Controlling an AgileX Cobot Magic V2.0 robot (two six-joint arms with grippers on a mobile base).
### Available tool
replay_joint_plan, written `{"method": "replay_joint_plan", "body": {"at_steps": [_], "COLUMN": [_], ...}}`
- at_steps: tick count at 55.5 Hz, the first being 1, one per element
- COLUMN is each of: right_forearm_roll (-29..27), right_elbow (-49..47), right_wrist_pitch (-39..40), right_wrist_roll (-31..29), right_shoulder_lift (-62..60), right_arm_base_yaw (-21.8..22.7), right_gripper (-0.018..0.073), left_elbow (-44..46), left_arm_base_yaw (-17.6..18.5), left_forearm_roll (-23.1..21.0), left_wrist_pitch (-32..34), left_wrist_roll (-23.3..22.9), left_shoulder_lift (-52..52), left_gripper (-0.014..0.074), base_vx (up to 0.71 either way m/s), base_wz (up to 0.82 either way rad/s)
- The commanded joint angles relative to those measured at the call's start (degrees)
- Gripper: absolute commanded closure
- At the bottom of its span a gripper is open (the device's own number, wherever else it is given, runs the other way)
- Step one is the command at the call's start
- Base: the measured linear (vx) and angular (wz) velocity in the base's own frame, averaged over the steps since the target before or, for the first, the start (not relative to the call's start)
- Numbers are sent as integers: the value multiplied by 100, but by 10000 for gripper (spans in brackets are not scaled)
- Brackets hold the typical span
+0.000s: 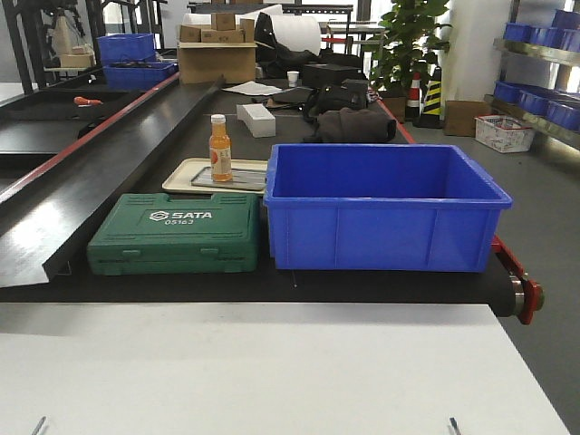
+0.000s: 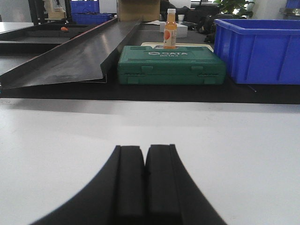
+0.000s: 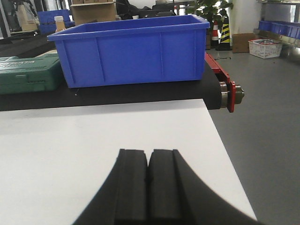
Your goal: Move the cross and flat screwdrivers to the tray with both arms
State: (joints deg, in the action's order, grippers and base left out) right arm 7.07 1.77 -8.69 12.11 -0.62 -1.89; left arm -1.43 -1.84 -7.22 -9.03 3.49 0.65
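Observation:
Neither the cross nor the flat screwdriver shows in any view. My left gripper [image 2: 145, 159] is shut, its black pads pressed together with nothing between them, low over the white table [image 2: 70, 140]. In the right wrist view my right gripper [image 3: 149, 161] is likewise shut and empty above the same white table [image 3: 70, 140], close to the table's right edge. Both point toward the black conveyor belt [image 1: 272, 285] beyond the table.
On the belt stand a green SATA tool case [image 1: 177, 234] and a deep blue bin [image 1: 385, 217]. Behind the case a small beige tray [image 1: 181, 177] bears an orange bottle [image 1: 219, 148]. A dark metal chute [image 1: 91, 172] slopes along the left.

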Motion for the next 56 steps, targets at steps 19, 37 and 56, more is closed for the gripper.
{"method": "replay_joint_plan", "body": {"at_steps": [19,37,56], "right_forearm_roll": [196,196,269], "right_elbow": [40,40,-655], "right_wrist_pitch": [473,745,1282], "right_wrist_roll": [-182,-183,-296], "right_shoulder_lift": [-30,-30,143], "right_arm_base_yaw": [21,21,21], "right_gripper": [567,567,567], "left_elbow": [143,152,856], "left_arm_base_yaw": [14,14,14], "left_forearm_roll": [-13,-66,-66], "left_wrist_pitch": [1052,1437,1758], "left_wrist_roll": [-22,-41,-41], "left_shoulder_lift": [20,20,-76], "left_gripper": [602,602,598], "base_vx": [0,0,0], "base_wz": [0,0,0]}}
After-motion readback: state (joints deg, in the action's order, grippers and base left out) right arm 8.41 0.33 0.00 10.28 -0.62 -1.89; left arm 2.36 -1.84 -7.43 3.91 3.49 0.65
